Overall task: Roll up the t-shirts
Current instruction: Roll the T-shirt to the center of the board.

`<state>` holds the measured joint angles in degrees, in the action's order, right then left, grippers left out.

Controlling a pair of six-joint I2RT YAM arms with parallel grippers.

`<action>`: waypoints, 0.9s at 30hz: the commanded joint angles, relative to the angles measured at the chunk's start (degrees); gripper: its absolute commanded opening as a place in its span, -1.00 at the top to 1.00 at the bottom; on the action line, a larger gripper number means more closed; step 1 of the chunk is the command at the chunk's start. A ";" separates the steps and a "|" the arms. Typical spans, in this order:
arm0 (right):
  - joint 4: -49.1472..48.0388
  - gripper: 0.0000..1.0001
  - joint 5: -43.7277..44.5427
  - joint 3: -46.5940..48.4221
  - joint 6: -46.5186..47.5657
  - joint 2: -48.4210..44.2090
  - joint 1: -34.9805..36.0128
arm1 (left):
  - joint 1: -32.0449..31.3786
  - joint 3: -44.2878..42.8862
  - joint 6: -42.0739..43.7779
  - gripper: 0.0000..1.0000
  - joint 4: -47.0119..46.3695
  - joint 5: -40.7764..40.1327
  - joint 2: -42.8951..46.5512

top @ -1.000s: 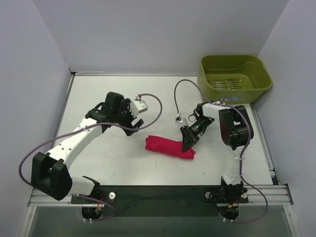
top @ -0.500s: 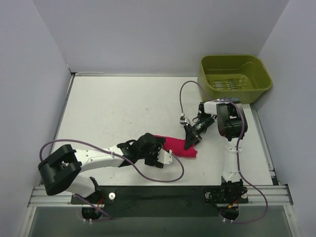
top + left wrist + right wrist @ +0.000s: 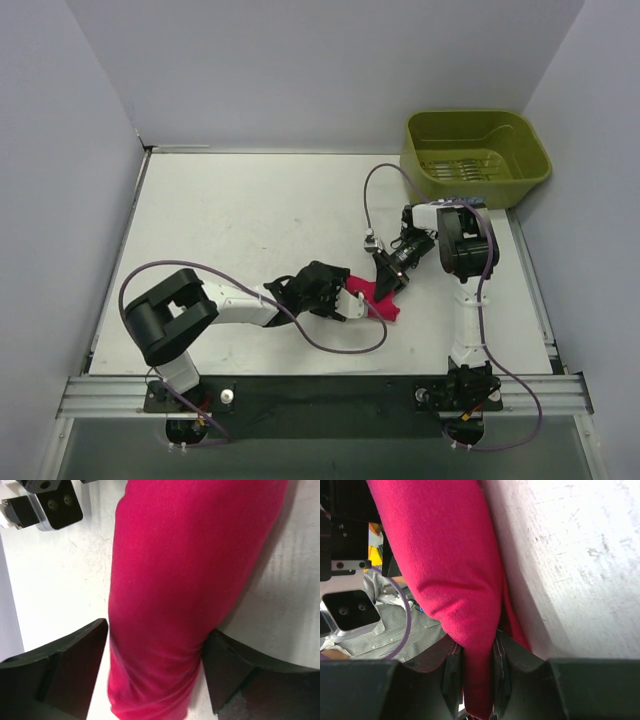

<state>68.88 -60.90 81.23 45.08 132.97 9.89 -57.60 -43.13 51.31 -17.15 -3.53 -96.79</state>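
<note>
The magenta-red t-shirt (image 3: pixel 373 301) lies as a short roll on the white table (image 3: pixel 230 210), right of centre. My left gripper (image 3: pixel 346 299) has come in low from the left, and its black fingers (image 3: pixel 60 665) stand open on both sides of the roll (image 3: pixel 190 570) at its left end. My right gripper (image 3: pixel 386 282) is shut on the right end of the roll. In the right wrist view a fold of the fabric (image 3: pixel 440 555) is pinched tight between the pads (image 3: pixel 451 675). The rest of the roll shows between the two grippers.
The olive-green plastic bin (image 3: pixel 430 165) stands at the back right corner and holds no shirt. The right arm's cable (image 3: pixel 368 200) loops over the table behind the roll. Grey walls close in the left, back and right sides.
My left arm swung from the table's middle down to the roll's left end and put its open fingers around it, then pushed right, so the roll looks shorter. My right gripper kept its hold and shifted slightly.
</note>
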 commanded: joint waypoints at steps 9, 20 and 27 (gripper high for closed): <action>3.80 -0.62 -2.29 -0.98 4.65 -5.51 -1.27 | 9.17 -20.39 -2.36 -0.05 31.97 19.16 -9.72; -19.71 -1.00 -2.82 -17.31 -0.85 -43.15 -20.50 | 12.87 -30.07 3.44 -0.01 51.59 33.58 -13.33; -62.75 -1.00 13.17 -47.62 -2.80 -90.91 -8.43 | 13.22 -36.66 8.01 0.03 65.55 35.34 -18.25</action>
<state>31.18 -55.24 47.18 43.94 63.20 -7.92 -44.53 -76.14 56.03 34.15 27.27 -110.98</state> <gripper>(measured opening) 0.999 0.501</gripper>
